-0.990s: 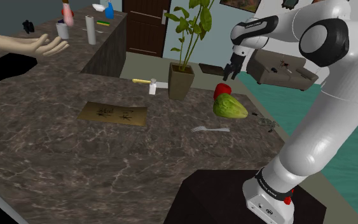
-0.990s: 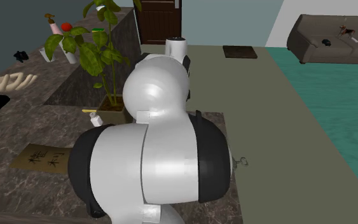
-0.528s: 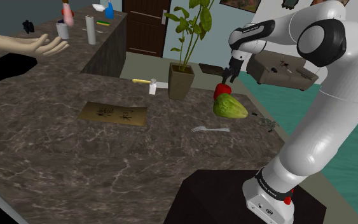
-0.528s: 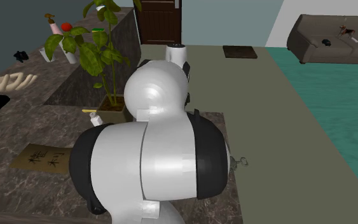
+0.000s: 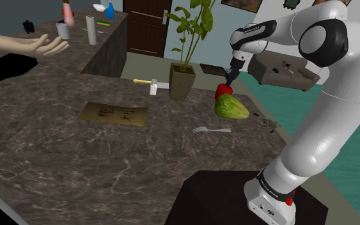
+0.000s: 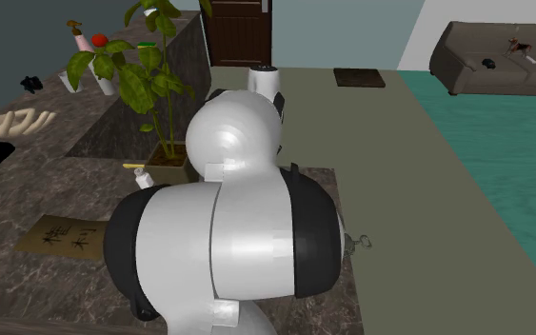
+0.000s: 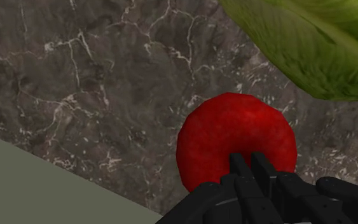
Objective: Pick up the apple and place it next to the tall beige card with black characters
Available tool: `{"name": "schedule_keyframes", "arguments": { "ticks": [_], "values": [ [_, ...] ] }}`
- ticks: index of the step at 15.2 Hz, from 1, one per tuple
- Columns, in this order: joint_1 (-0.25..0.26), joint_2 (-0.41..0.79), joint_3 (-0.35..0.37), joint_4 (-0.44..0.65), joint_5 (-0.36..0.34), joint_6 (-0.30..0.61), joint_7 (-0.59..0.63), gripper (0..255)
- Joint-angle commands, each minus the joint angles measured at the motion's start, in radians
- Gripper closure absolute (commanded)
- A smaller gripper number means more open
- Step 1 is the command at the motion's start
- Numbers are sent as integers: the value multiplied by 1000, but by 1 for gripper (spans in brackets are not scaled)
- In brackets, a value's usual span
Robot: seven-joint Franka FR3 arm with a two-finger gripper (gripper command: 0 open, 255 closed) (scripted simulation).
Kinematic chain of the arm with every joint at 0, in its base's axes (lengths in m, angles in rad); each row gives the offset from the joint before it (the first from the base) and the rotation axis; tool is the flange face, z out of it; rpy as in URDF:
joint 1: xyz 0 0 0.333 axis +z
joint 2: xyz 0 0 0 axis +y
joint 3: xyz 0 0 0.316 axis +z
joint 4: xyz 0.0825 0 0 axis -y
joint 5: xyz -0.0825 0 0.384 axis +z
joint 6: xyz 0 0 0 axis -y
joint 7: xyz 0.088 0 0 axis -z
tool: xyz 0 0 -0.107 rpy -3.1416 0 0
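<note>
Your gripper (image 5: 227, 78) hangs right of centre in the shoulder view, just above the apple (image 5: 222, 91). In the wrist view its fingers (image 7: 238, 167) stand nearly shut, side by side, with the tips in front of the apple's red skin and a narrow gap between them. The apple sits on the desk (image 5: 57, 160), close to a green vegetable (image 5: 231, 107) that lies just below it in the frame. A potted plant (image 5: 183, 80) stands near on its left, and a fork (image 5: 211, 130) lies lower down. The card (image 5: 113, 114) lies flat, well apart, left of centre.
</note>
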Motion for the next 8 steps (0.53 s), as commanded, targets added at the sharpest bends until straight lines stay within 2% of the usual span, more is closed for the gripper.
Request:
{"name": "schedule_keyframes", "arguments": {
  "ticks": [1,8],
  "values": [
    [0,0,0,0,0,0,0,255],
    [1,-10,-1,15,-5,-24,4,255]
  ]
}}
